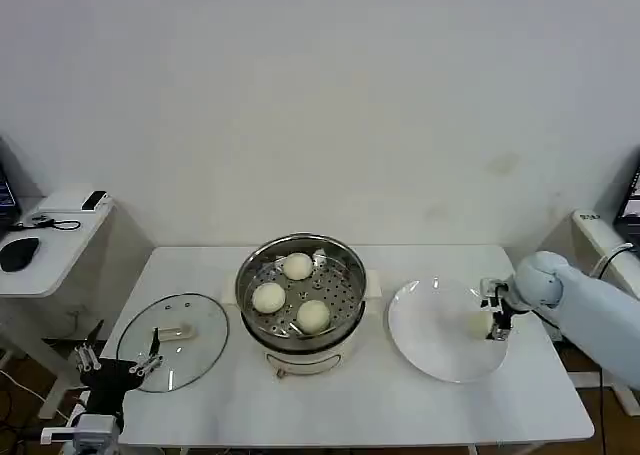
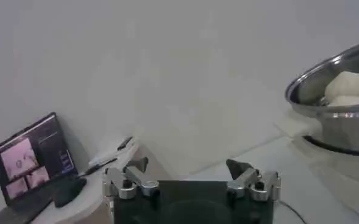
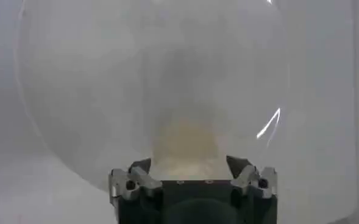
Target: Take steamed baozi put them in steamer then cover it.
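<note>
On the white bench (image 1: 350, 415) the steamer (image 1: 300, 293) stands at centre with three steamed baozi on its perforated tray — one at 12 o'clock (image 1: 297, 266), one at 8 o'clock (image 1: 268, 297), one at 5 o'clock (image 1: 313, 316). The cover (image 1: 172, 341) lies flat at the steamer's 9 o'clock, handle up. At 3 o'clock sits a white plate (image 1: 430, 340), and the right gripper (image 1: 492, 320) reaches over its far right rim; in the right wrist view its fingers (image 3: 136, 178) bracket the fourth baozi (image 3: 185, 146) on the plate, but whether they press on it I cannot tell. The left gripper (image 2: 188, 169) is held high off the bench's left edge, near the cover — fingers (image 2: 243, 172) spread apart, holding nothing
</note>
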Controlling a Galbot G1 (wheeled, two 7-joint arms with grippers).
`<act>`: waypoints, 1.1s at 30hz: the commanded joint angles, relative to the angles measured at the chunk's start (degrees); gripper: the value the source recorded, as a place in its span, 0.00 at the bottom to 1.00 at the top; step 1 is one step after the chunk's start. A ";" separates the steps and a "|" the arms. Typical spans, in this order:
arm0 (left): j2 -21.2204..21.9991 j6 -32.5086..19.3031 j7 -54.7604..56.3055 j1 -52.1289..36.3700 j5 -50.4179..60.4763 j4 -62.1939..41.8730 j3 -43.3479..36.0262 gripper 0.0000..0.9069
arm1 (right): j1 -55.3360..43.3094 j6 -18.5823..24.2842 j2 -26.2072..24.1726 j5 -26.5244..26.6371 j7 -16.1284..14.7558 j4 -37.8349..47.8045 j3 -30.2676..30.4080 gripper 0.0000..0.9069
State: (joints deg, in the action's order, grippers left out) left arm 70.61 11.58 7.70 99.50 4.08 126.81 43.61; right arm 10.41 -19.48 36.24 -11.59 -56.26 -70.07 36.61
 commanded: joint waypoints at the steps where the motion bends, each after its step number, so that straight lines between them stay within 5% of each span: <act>1: 0.11 -0.06 0.02 0.01 -0.01 -0.06 0.06 1.00 | 0.45 -0.33 1.87 -0.47 -0.01 1.75 -0.12 0.81; 10: 0.22 -0.03 0.02 0.03 -0.03 0.23 0.17 1.00 | -1.07 -1.36 0.60 -0.21 -1.18 -0.03 0.72 0.67; 23: 0.05 0.03 -0.08 -0.24 -0.08 0.75 0.03 1.00 | -17.23 -4.12 -4.80 8.00 -1.16 -10.04 9.77 0.67; 33: -0.15 -0.09 0.04 -0.20 -0.09 0.64 -0.19 1.00 | -38.57 -9.40 3.82 18.97 0.90 -15.17 23.18 0.68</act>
State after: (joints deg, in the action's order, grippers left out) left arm 70.59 11.51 7.68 99.30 3.99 127.64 43.37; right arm -9.36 -24.93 34.77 -1.90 -56.42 -79.93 48.90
